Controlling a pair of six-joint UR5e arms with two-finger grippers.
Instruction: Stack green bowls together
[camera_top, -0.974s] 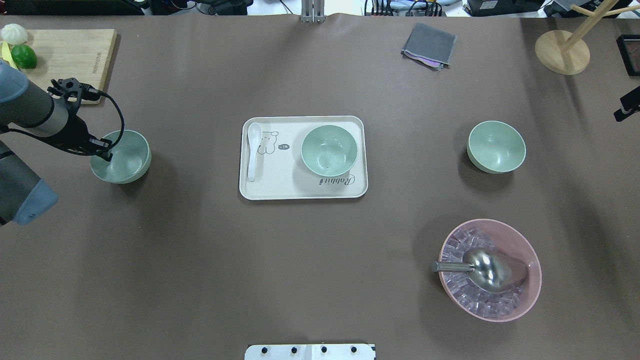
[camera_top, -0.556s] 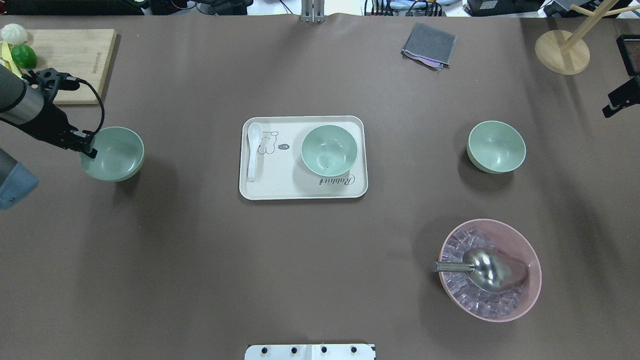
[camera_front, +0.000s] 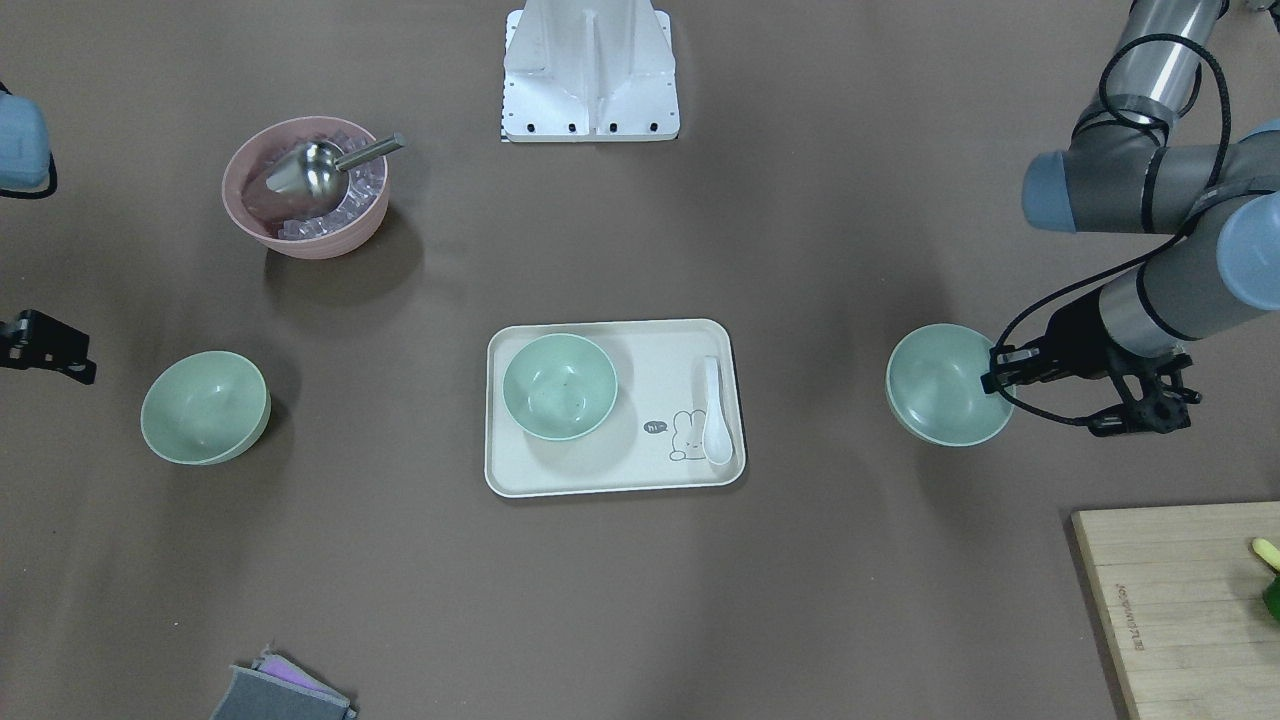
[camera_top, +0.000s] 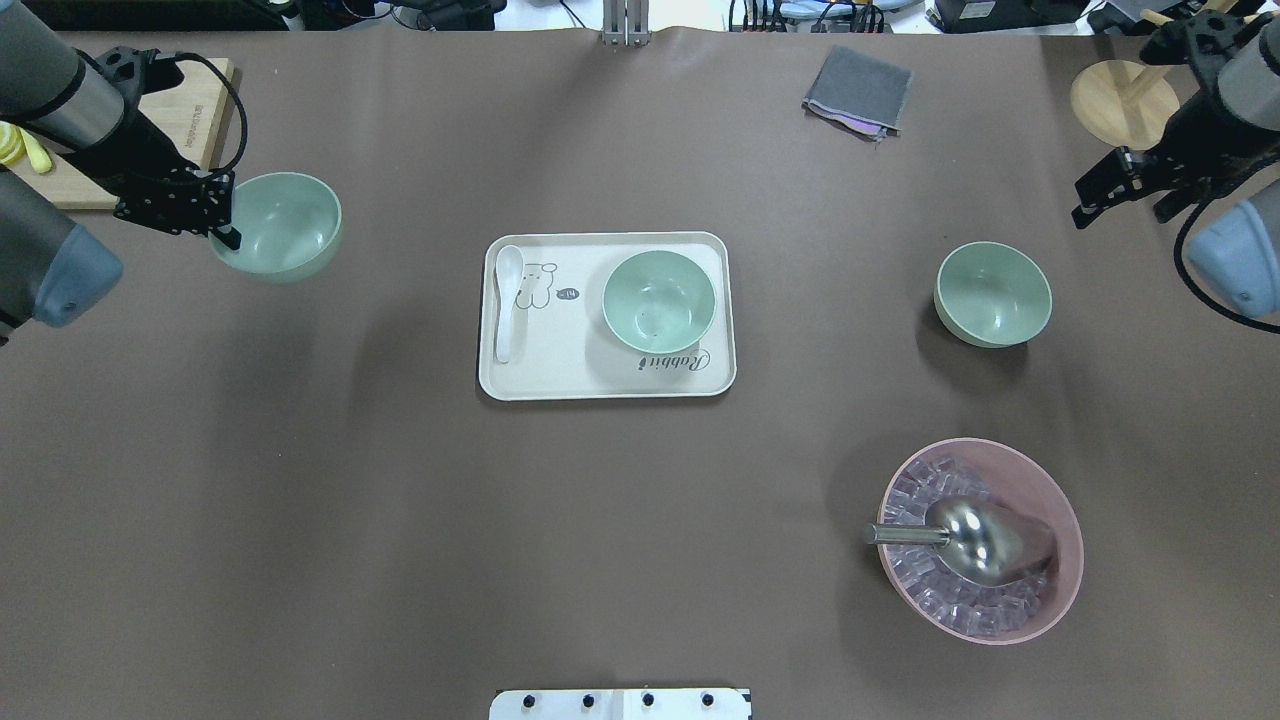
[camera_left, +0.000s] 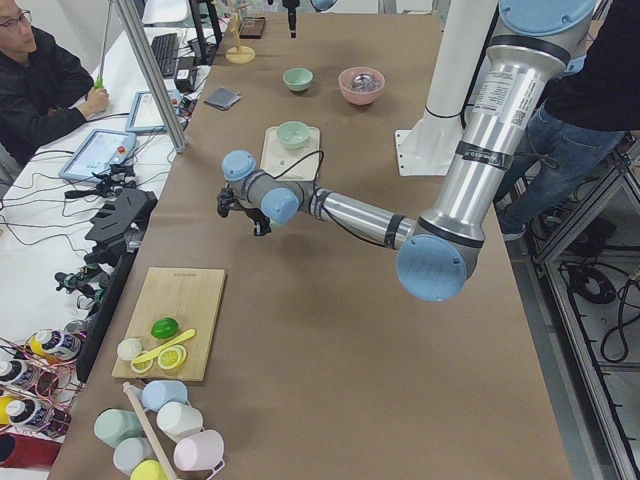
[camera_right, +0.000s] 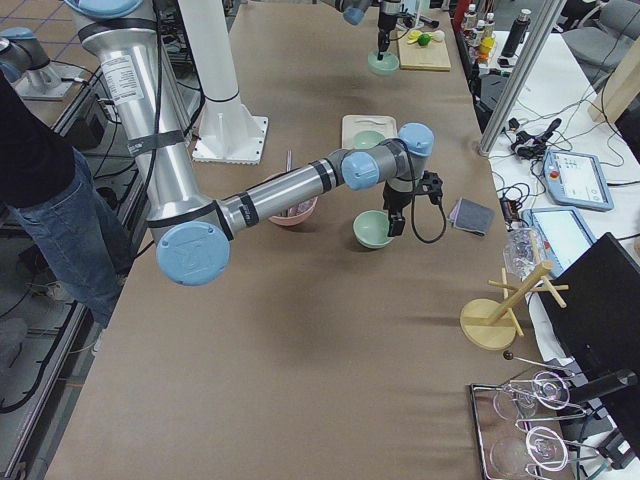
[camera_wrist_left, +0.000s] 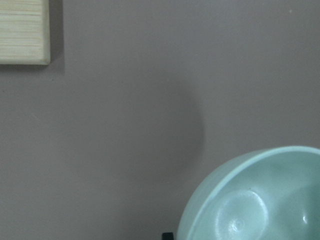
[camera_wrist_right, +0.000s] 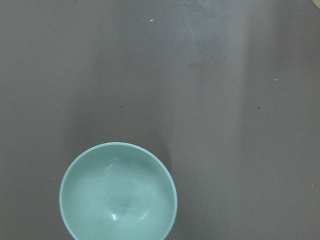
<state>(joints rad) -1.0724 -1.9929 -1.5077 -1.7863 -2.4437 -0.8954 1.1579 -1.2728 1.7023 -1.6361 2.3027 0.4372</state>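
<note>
At the desk's left end, the left fingers (camera_top: 228, 232) are clamped on the near-left rim of the first green bowl (camera_top: 290, 225), one inside the wall and one outside. The bowl sits upright in that grip and looks raised off the desk (camera_top: 640, 520); in the left wrist view its round shadow falls apart from it on the brown surface. Just beyond the wrist lies the corner of a wooden cutting board (camera_top: 190, 100). Toward the middle, the second green bowl (camera_top: 658, 300) stands upright in the right half of a cream tray (camera_top: 560, 375), with a white spoon (camera_top: 507, 300) lying along the tray's left side. Further right, the third green bowl (camera_top: 993, 293) stands alone and upright on the desk. The right fingers (camera_top: 1085, 208) hang over the desk beyond that bowl and to its right, holding nothing and apart from it; they are spread wide open. Their wrist view looks straight down on the bowl. Close by is the round base of a wooden stand (camera_top: 1110, 105), and a folded gray cloth (camera_top: 858, 90) lies at the far edge. Nearer the robot, a pink bowl (camera_top: 1062, 585) of ice holds a metal scoop (camera_top: 975, 540).
</note>
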